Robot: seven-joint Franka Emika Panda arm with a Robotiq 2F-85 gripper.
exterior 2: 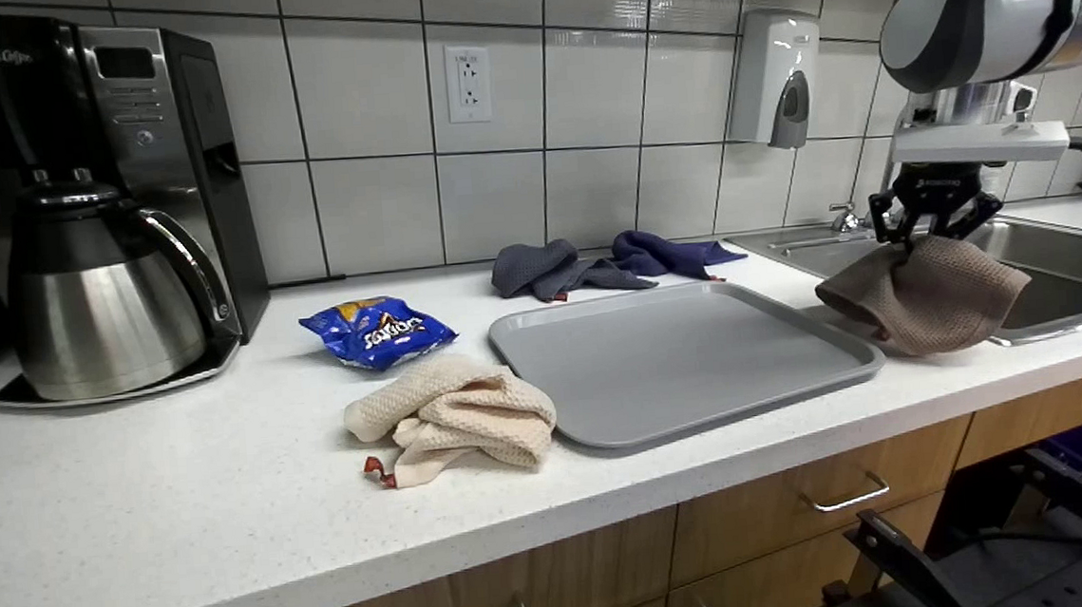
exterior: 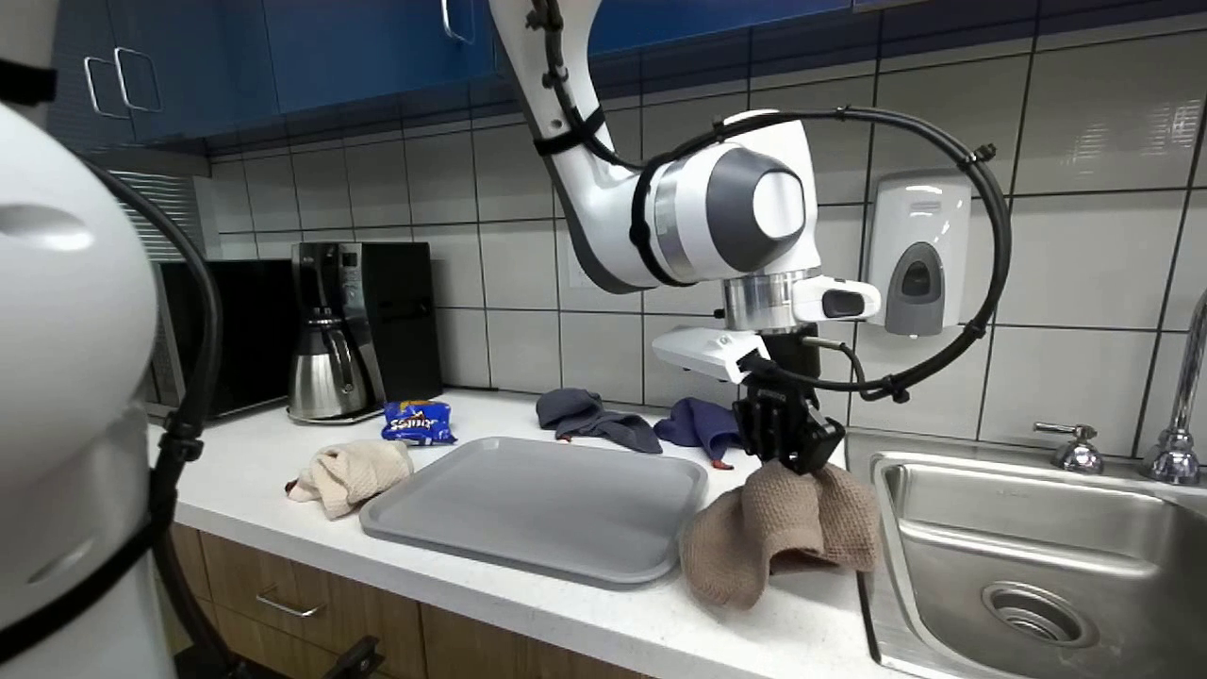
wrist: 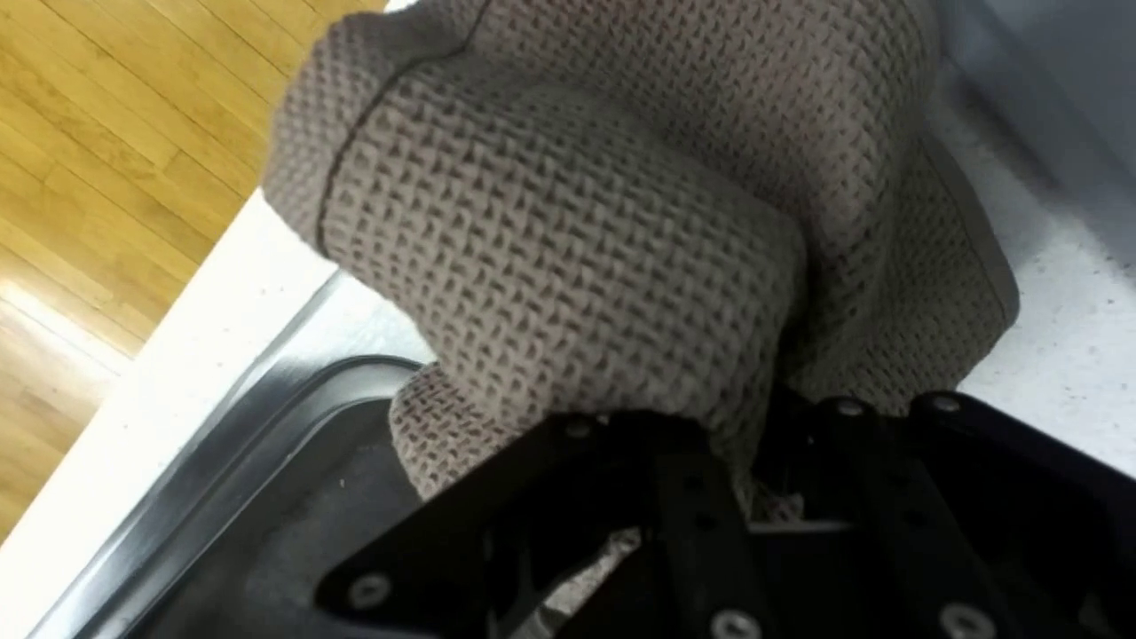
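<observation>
Below the jaws, over the counter (exterior: pixel 801 637): brown cloth (exterior: pixel 783 533), hanging from the gripper (exterior 2: pixel 908 244). Jaws narrow, clamped on a bunched fold at its top. Long axis hard to fix, the cloth being gathered; in both exterior views its broad spread runs sideways beneath the jaws, loose ends pointing outward and down. Whether its lowest edge touches the counter: cannot tell. Surface: matte, coarse waffle-like weave, soft rounded folds; wrist view gives a dark seam line close to one edge. To one side of the jaws, grey tray (exterior 2: pixel 678 360), near; to the opposite side, steel sink (exterior: pixel 1037 509), also near.
</observation>
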